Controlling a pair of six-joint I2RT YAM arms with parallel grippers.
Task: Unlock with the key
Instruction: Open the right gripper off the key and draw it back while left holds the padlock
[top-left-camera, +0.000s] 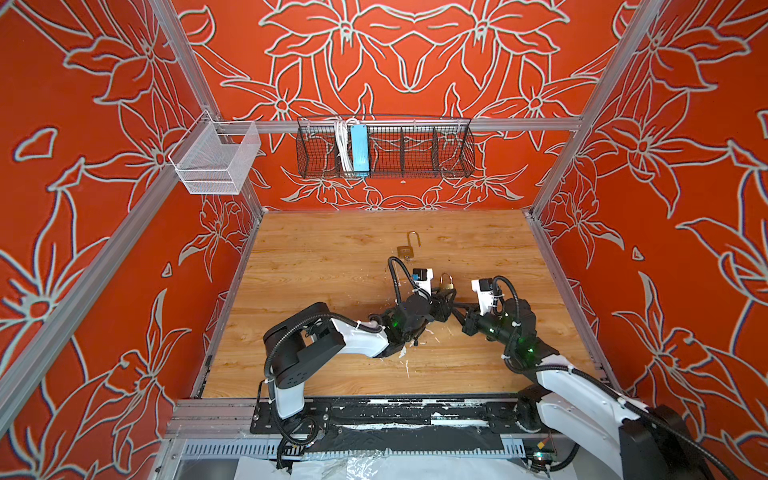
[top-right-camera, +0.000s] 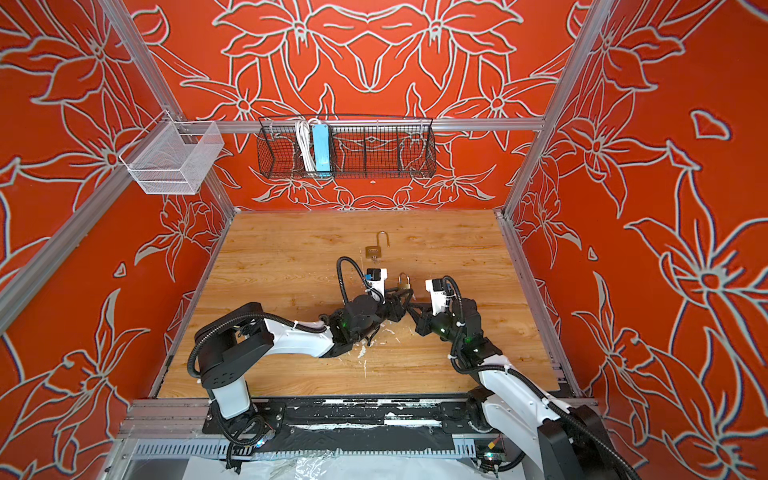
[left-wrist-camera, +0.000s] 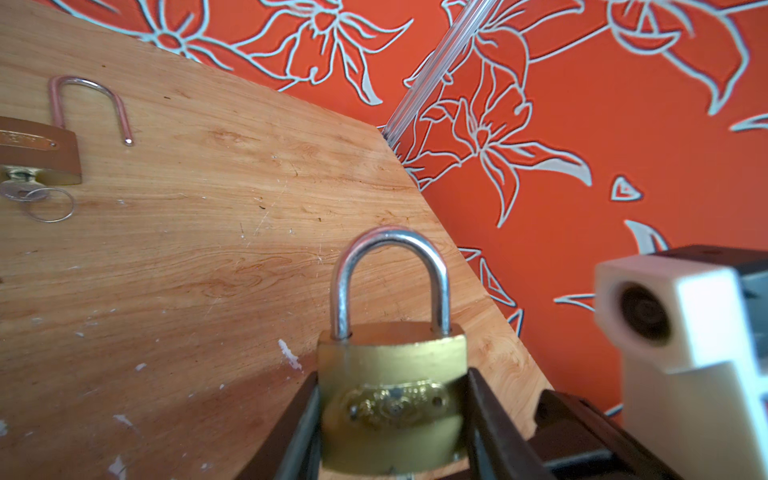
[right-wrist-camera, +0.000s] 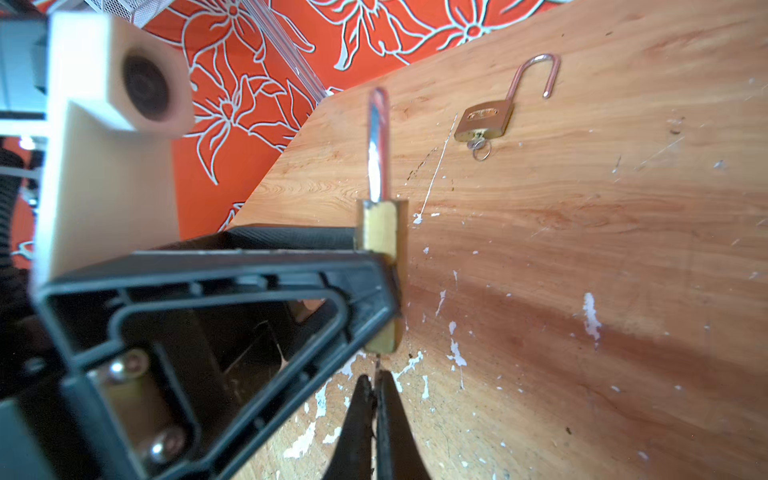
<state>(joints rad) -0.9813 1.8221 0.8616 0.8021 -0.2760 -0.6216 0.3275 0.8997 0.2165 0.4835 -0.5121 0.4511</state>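
A small brass padlock with its steel shackle closed is held upright well above the wooden table. My left gripper is shut on its body, one finger on each side. Edge-on in the right wrist view, the padlock has a thin key sticking out of its underside. My right gripper is shut on that key, directly under the lock.
A second brass padlock lies farther back with its shackle open and a key with a ring in it. A black wire basket and a white mesh basket hang on the walls. White flecks mark the table.
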